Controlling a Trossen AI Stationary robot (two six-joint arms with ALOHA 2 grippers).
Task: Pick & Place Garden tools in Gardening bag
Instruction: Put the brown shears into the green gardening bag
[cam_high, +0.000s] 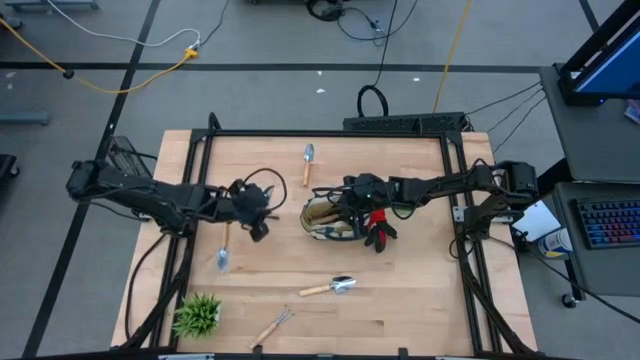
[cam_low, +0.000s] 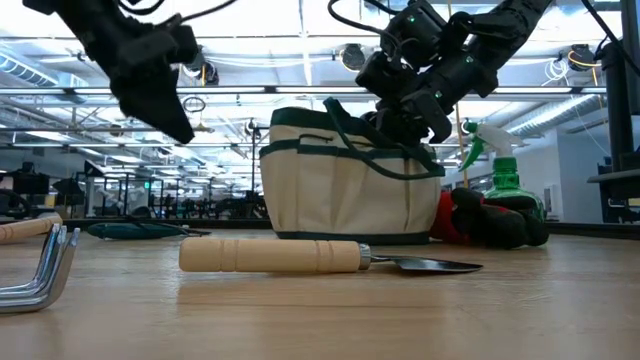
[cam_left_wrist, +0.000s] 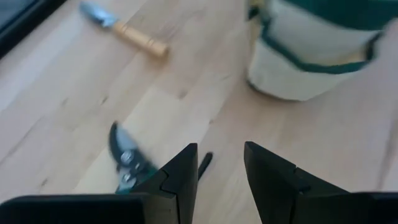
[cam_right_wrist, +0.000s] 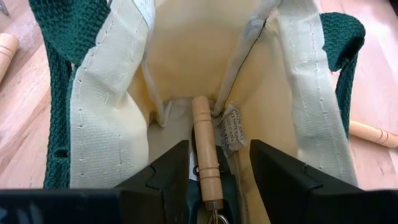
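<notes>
The cream gardening bag with green trim stands upright at mid-table. My right gripper hangs open over its mouth; a wooden-handled tool lies inside the bag between the spread fingers, and I cannot tell whether they touch it. My left gripper is open, tilted down above the table left of the bag, with green-handled pruners lying flat well below its fingertips. Red-and-black gloves and a green spray bottle sit at the bag's right side.
Wooden-handled trowels lie at the far middle, left of centre and near centre. A small rake and a potted plant sit by the near edge. A black frame borders the table.
</notes>
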